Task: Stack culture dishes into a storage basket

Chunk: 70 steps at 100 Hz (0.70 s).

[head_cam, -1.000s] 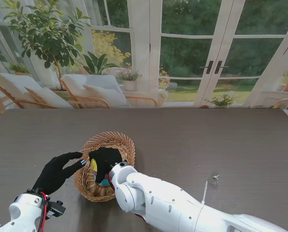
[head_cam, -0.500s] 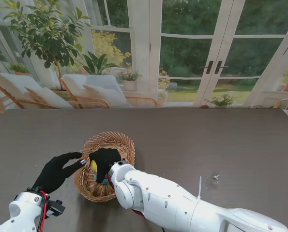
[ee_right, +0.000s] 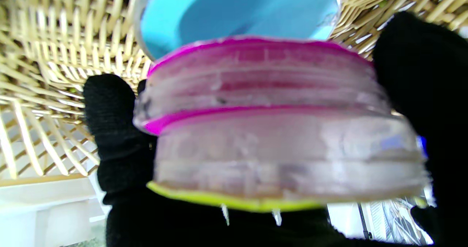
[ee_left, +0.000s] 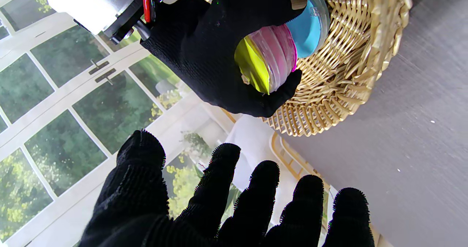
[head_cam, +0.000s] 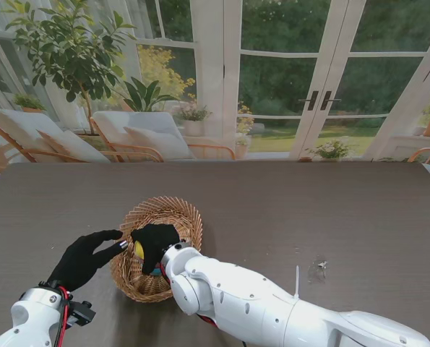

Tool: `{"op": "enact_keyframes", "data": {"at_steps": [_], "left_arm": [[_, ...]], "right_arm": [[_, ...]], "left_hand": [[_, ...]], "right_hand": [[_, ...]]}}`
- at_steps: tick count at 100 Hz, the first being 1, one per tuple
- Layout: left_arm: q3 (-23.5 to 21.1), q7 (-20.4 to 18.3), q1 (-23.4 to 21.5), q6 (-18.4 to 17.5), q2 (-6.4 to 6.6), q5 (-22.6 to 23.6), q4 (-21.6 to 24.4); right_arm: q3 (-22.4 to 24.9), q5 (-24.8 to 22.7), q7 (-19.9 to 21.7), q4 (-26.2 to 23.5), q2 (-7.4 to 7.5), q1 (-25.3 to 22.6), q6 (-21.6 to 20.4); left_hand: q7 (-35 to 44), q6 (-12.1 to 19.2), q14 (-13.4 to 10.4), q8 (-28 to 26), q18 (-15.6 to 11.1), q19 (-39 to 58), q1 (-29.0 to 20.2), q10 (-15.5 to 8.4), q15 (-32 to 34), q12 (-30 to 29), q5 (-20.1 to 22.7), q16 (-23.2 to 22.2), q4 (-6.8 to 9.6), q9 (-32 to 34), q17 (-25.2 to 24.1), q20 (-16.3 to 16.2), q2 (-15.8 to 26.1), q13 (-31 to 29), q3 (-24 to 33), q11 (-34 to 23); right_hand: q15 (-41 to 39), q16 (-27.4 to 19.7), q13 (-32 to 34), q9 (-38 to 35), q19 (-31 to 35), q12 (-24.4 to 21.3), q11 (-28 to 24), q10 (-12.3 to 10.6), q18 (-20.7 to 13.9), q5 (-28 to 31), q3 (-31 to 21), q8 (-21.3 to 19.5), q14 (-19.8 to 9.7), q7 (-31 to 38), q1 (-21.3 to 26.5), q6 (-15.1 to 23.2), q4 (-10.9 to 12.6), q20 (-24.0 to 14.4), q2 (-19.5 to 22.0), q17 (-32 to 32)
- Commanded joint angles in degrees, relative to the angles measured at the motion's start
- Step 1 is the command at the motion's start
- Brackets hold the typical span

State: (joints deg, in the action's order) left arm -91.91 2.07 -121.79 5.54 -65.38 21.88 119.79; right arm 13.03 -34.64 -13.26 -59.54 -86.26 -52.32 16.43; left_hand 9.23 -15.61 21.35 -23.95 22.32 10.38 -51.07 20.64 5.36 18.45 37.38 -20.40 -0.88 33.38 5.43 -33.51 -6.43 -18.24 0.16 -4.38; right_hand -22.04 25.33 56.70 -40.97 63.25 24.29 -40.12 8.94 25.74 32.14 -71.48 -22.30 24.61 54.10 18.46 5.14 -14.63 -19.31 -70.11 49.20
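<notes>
A round wicker basket [head_cam: 170, 214] sits on the dark table, left of centre. My right hand [head_cam: 154, 243], in a black glove, reaches into it and is shut on a small stack of culture dishes [ee_left: 268, 62]: a yellow-faced one [head_cam: 139, 249] against the palm and pink ones [ee_right: 256, 79] on it. A blue dish [ee_right: 237, 11] lies in the basket [ee_left: 351, 53] just beyond the held stack [ee_right: 278, 159]. My left hand [head_cam: 84, 258] hovers open beside the basket's left rim, fingers [ee_left: 256, 196] spread and touching nothing.
The dark wood table [head_cam: 308, 210] stretches to my right and away from me. A small clear object [head_cam: 319, 267] lies on it to the right. Glass doors, chairs and plants stand beyond the far edge.
My right hand with the dish stack has shifted slightly left and deeper into the basket. The left hand has hardly moved.
</notes>
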Motion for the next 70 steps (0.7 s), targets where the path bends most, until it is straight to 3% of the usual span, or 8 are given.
{"op": "enact_keyframes", "data": {"at_steps": [1,30,70], "left_arm": [[-0.2,-1.3,-0.2,0.1,0.04,-0.2,0.6],[-0.6,-2.8,0.6,0.0,0.32,-0.5,0.3],[-0.8,-3.8,0.9,0.2,0.51,-0.7,0.2]], "right_arm": [[-0.4,-0.4,1.6,-0.9,0.28,0.1,0.0],[-1.3,-1.6,3.9,-2.1,1.15,0.9,0.2],[-2.7,-3.0,7.0,-3.6,1.95,2.0,0.5]], "left_hand": [[-0.3,0.9,-0.4,0.1,-0.1,0.4,0.1,-0.3,-0.1,0.1,0.0,-0.3,0.16,-1.1,-0.5,-0.6,2.0,-0.7,-1.0,0.0],[-0.3,0.9,-0.4,0.1,-0.1,0.4,0.2,-0.3,-0.1,0.1,-0.1,-0.4,0.16,-1.0,-0.5,-0.6,2.0,-0.7,-1.0,0.0],[-0.3,0.9,-0.5,0.1,-0.1,0.4,0.1,-0.3,-0.1,0.1,0.0,-0.4,0.17,-1.0,-0.5,-0.6,2.1,-0.8,-1.0,-0.1]], "right_hand": [[-2.7,-0.5,1.4,2.0,-1.3,1.2,-3.2,-2.2,-3.1,-1.3,-7.5,-0.3,-12.2,1.4,4.9,-2.8,5.0,-0.3,6.1,-6.4],[-3.2,-1.2,-4.8,7.8,-3.7,1.0,-2.9,-1.6,-3.4,-7.3,-6.1,0.3,-11.3,0.4,2.1,-5.2,5.0,-2.1,7.9,-12.3],[-2.5,-2.3,-9.1,11.5,-5.8,0.4,-2.0,-1.8,-2.3,-11.0,-4.5,1.2,-10.5,-0.9,-1.0,-5.5,4.9,-3.1,10.3,-17.8]]}}
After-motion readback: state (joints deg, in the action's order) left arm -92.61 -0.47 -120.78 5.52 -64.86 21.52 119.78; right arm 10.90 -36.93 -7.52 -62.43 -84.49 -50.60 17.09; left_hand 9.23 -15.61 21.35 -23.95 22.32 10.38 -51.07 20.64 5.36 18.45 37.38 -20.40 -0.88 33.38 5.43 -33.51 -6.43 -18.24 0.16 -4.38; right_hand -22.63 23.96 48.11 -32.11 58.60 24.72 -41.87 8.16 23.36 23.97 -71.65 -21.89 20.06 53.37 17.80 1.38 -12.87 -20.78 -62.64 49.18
